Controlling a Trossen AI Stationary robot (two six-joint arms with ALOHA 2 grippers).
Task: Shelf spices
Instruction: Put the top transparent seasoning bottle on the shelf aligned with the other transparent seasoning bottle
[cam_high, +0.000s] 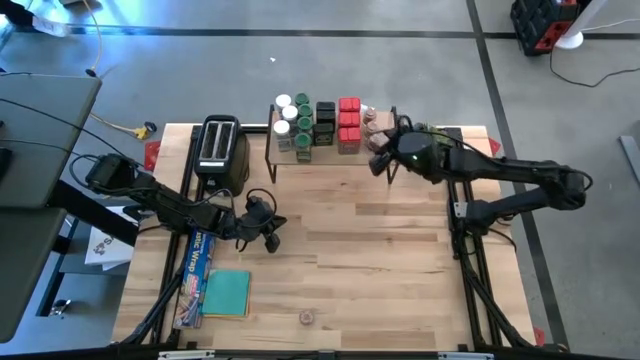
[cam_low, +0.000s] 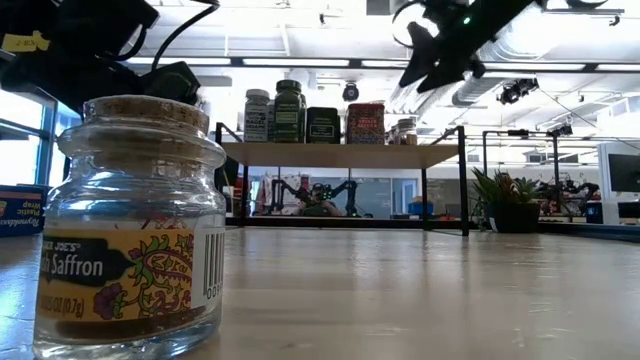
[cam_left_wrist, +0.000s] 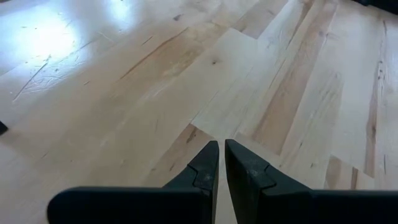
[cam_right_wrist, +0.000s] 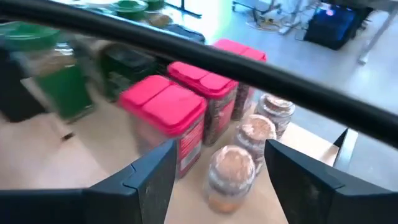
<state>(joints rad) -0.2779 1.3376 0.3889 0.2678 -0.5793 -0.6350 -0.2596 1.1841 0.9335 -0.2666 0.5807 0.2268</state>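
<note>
Starting at the left of the desk (cam_high: 330, 250), we see the long blue plastic wrap box (cam_high: 195, 275) and the teal cloth (cam_high: 226, 293) lying near the front edge, out of the way of the work. Our left hand (cam_high: 268, 228) hovers just above bare wood beside them, clenched on nothing; we judge it is simply parked so that it does not crowd the other arm. Behind it stands the black toaster (cam_high: 220, 152), and to its right the shelf (cam_high: 320, 160), whose wooden top already carries most of the spices in neat rows: white-lidded jars (cam_high: 283, 105), green-lidded jars (cam_high: 303, 125), black boxes (cam_high: 325, 118), red tins (cam_high: 348, 122) and, at the right end, small cork-topped jars (cam_right_wrist: 231, 168). Sorting by kind keeps each row tidy and leaves room at the ends.

Our right hand (cam_right_wrist: 217, 171) sits over that right end, fingers spread apart and gripping nothing, the cork-topped jar standing free between them; it looks set down on purpose beside its fellows.

One saffron jar (cam_high: 307, 317) remains alone on the desk near the front edge, well apart from the shelf, so the task seems nearly done.
</note>
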